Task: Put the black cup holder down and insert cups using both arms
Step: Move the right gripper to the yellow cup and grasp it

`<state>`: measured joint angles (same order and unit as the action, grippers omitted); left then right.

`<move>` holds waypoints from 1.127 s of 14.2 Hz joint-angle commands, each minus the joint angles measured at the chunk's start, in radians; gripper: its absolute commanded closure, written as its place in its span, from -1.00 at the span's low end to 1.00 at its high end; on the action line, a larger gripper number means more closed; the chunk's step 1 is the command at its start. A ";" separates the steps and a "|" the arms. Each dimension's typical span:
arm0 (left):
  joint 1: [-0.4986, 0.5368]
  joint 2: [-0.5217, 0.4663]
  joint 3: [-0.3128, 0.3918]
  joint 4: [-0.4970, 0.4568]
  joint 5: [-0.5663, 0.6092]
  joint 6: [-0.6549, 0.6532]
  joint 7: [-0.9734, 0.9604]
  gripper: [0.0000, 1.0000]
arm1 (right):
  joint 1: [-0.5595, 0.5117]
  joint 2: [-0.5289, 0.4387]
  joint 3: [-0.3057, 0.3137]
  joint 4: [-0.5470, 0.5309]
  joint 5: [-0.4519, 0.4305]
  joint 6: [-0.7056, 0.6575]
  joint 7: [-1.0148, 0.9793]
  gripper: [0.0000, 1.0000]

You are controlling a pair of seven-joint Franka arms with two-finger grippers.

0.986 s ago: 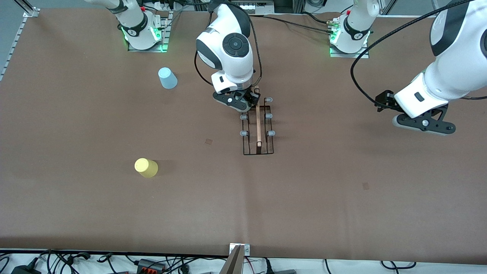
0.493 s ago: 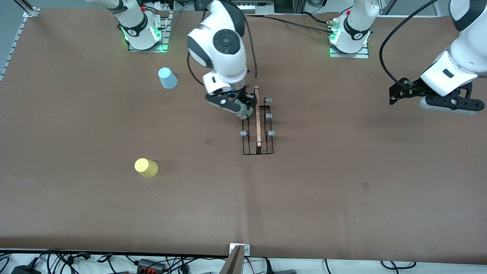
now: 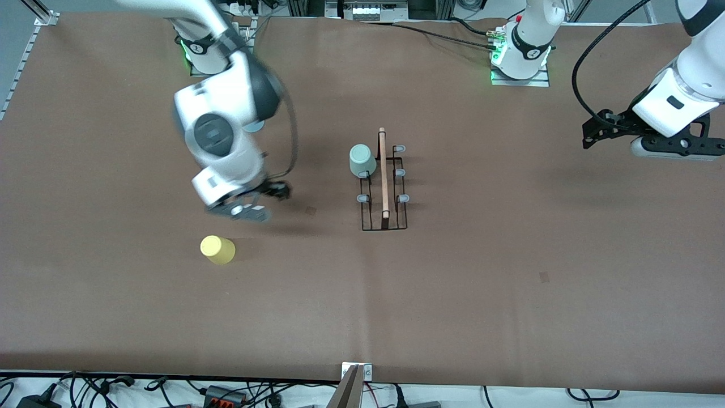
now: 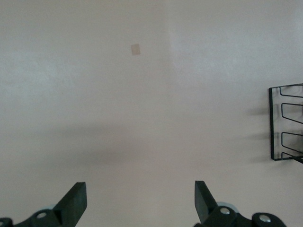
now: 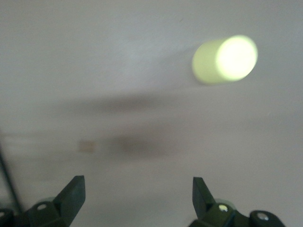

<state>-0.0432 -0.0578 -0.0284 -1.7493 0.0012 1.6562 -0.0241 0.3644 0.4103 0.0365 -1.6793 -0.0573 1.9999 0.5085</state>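
The black cup holder (image 3: 384, 187) stands at frame centre, a grey-green cup (image 3: 362, 160) on one prong. Yellow cup (image 3: 217, 249) sits lower left on bare brown table (image 3: 510, 294). Right gripper (image 3: 246, 207) hovers above it, jaws spread, empty. Left gripper (image 3: 660, 144) waits upper right, jaws spread. No readable writing.

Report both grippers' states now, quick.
Left gripper: open, empty, over bare table at the left arm's end.
Right gripper: open, empty, over the table near the yellow cup.
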 commanded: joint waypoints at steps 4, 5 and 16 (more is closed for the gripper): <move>0.000 0.061 0.010 0.080 0.011 -0.012 -0.010 -1.00 | -0.160 0.028 0.016 -0.037 -0.006 0.127 -0.413 -1.00; 0.003 0.062 0.013 0.080 0.011 -0.010 -0.011 -1.00 | -0.171 0.047 0.013 -0.037 -0.010 0.166 -0.439 -1.00; 0.023 0.021 0.013 0.076 0.014 -0.029 -0.011 -1.00 | -0.210 0.176 -0.007 -0.063 -0.030 0.431 -0.490 -1.00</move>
<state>-0.0236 -0.0246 -0.0159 -1.6707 0.0019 1.6434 -0.0300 0.1595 0.5852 0.0254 -1.7221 -0.0804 2.3873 0.0248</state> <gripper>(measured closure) 0.000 0.000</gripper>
